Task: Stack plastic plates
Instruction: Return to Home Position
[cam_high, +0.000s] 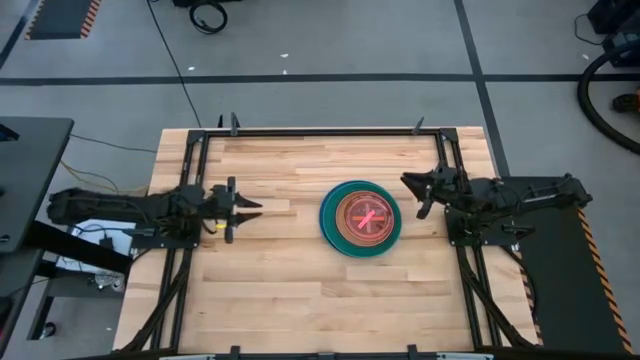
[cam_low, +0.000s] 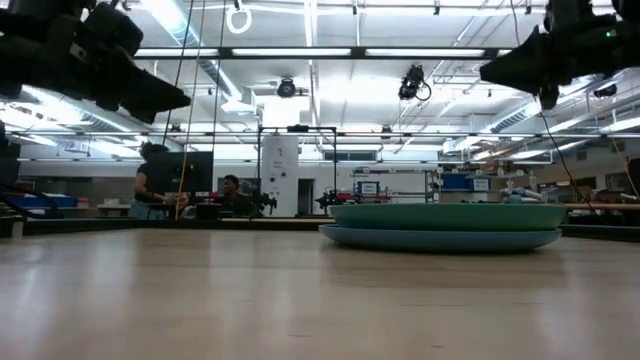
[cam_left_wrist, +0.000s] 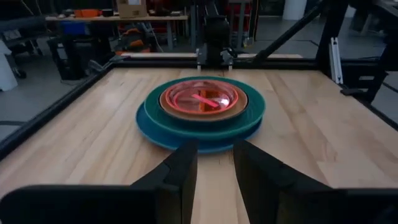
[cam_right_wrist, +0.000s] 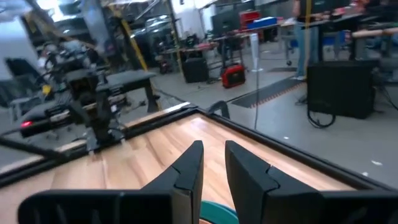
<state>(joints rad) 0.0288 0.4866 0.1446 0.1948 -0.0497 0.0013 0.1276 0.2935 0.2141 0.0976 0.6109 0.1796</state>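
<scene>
Left pincer: fingers slightly parted, empty, raised above worktop, at 9 o'clock of plate stack, well apart, pointing at it. Right pincer: narrow gap, empty, raised, near stack rim at 2 o'clock. Stack just off worktop centre toward 3 o'clock: blue plate lowest, teal plate on it, brown plate next, pink plate on top.

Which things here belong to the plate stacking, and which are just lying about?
Job: plate stack, pink plate on top; left pincer and right pincer, both clear of it.
Lying about: cardboard box, red device on the floor, floor cable, people beyond the table.
</scene>
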